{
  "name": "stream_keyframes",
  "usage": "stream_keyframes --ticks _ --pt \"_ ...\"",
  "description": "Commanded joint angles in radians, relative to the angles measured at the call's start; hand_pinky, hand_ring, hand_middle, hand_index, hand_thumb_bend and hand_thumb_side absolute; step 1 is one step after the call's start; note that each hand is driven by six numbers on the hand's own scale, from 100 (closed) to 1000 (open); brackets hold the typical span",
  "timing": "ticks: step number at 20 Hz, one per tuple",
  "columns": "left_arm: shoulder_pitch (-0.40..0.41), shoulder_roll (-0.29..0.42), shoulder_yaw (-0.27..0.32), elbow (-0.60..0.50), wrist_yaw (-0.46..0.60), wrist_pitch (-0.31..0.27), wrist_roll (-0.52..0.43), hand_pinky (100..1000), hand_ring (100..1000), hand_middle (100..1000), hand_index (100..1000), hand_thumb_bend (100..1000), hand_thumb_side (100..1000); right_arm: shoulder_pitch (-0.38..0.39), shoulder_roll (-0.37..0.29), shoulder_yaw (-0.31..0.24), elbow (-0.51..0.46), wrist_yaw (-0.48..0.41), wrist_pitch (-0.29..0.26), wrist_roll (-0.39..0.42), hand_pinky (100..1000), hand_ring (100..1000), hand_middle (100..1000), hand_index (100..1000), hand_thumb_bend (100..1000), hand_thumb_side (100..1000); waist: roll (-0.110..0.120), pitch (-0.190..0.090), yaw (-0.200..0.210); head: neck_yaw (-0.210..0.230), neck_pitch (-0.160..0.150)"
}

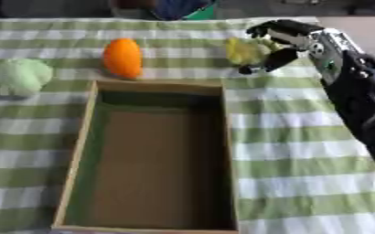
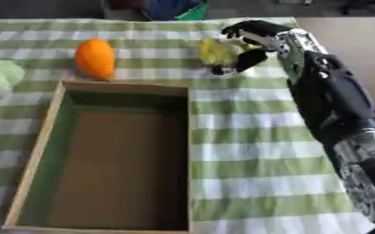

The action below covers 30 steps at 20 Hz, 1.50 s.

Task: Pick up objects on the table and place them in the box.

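Now right hand (image 1: 280, 43) is at the desk's far right, fingers spread round the yellow item (image 1: 245, 50), thumb below it. Item looks seated on the desk, not lifted yet. Best to close fully, lift straight up, then carry over the box (image 1: 78, 151) near rim and drop inside. Orange (image 1: 123, 58) and green item (image 1: 21, 76) wait at far left.

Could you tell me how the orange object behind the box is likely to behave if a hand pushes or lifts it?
The orange object looks smooth, rounded and egg-shaped, so it may roll or wobble if nudged sideways. Its glossy skin could slip between fingers. It stands apart from the box, so a push might send it across the cloth.
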Motion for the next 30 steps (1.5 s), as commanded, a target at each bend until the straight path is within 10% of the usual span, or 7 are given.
stream_keyframes --ticks 1,11,19,30 --pt "-0.011 0.008 0.004 -0.021 -0.003 0.0 -0.006 495 710 667 731 100 978 -0.017 -0.02 -0.01 -0.007 0.003 0.006 0.0 795 883 805 948 472 713 0.0 -0.016 0.003 -0.002 -0.015" --pt "-0.014 0.006 0.003 -0.021 -0.003 0.002 -0.01 496 712 668 730 100 981 -0.011 -0.018 -0.01 -0.003 -0.029 0.017 -0.015 756 842 676 832 100 732 0.0 -0.01 0.005 -0.004 -0.016" --pt "-0.016 0.005 0.004 -0.021 -0.002 0.005 -0.011 497 713 668 731 100 980 -0.004 -0.019 -0.004 -0.016 -0.041 0.004 -0.072 706 774 534 736 100 545 -0.001 -0.011 0.005 -0.003 -0.012" --pt "-0.014 0.008 0.004 -0.021 0.001 0.015 -0.009 497 713 670 732 100 980 -0.009 -0.032 0.002 -0.078 -0.088 -0.007 -0.181 684 730 496 707 100 589 -0.003 -0.032 -0.003 0.001 -0.002"
